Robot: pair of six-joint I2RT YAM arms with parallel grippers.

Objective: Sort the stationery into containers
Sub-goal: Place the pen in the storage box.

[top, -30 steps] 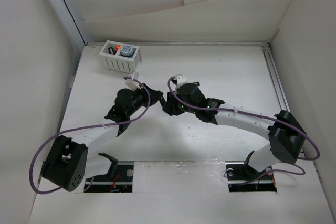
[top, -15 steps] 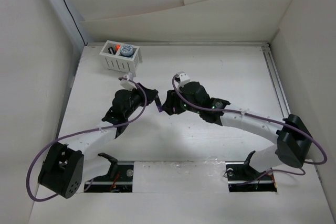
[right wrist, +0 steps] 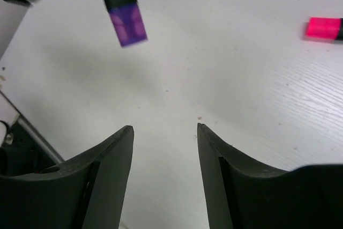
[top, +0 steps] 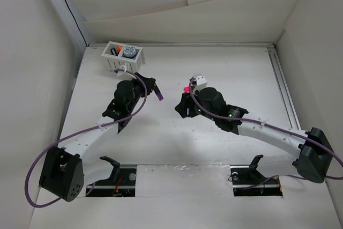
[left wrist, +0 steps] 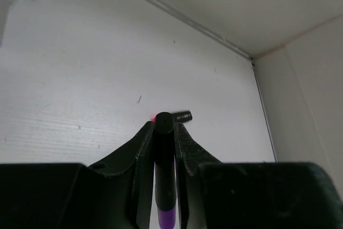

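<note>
My left gripper (top: 154, 91) is shut on a black marker pen with a purple end (top: 159, 95), held above the table just in front of the white slatted basket (top: 122, 65). In the left wrist view the pen (left wrist: 163, 175) stands clamped between the fingers (left wrist: 140, 148). The basket holds a black marker with an orange end (top: 117, 50) and a grey-blue cylinder (top: 128, 52). My right gripper (top: 179, 109) is open and empty (right wrist: 163, 130). A pink-ended marker (top: 187, 88) lies on the table behind it and also shows in the right wrist view (right wrist: 324, 28).
White walls close off the table at the back, left and right. A rail (top: 281, 87) runs along the right edge. Purple cables (top: 144, 105) loop over both arms. The arm bases (top: 252, 172) stand at the near edge.
The two grippers were close together around the purple-ended pen. Now the left gripper has carried it back and left toward the basket, and the right gripper has drawn away to the right, open.
</note>
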